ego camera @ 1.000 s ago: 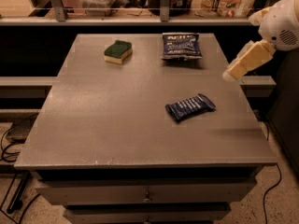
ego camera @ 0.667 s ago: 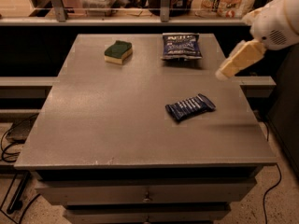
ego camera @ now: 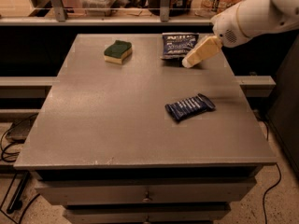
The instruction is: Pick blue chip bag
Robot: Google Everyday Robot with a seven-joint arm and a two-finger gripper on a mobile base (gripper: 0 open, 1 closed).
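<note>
- End effector hangs over the far right part of the desk, slanting down and to the left from my white arm, which comes in from the upper right.
- Whether it stands wide or narrow I cannot tell; it holds nothing that I can see.
- Room to move: the middle and left of the desk are bare. The far edge runs just behind the blue chip bag, with a railed counter beyond it. The right edge is near my arm.
- The blue chip bag lies flat near the far edge, right of centre. My tip overlaps its lower right corner as seen from here; I cannot tell whether they touch.
- A green sponge sits well to the left of the bag, and a dark blue ribbed packet lies nearer the front, well apart from both.
- A second ago I was out past the right edge; I have since swung left to the bag. Bag, sponge and packet have not moved.
</note>
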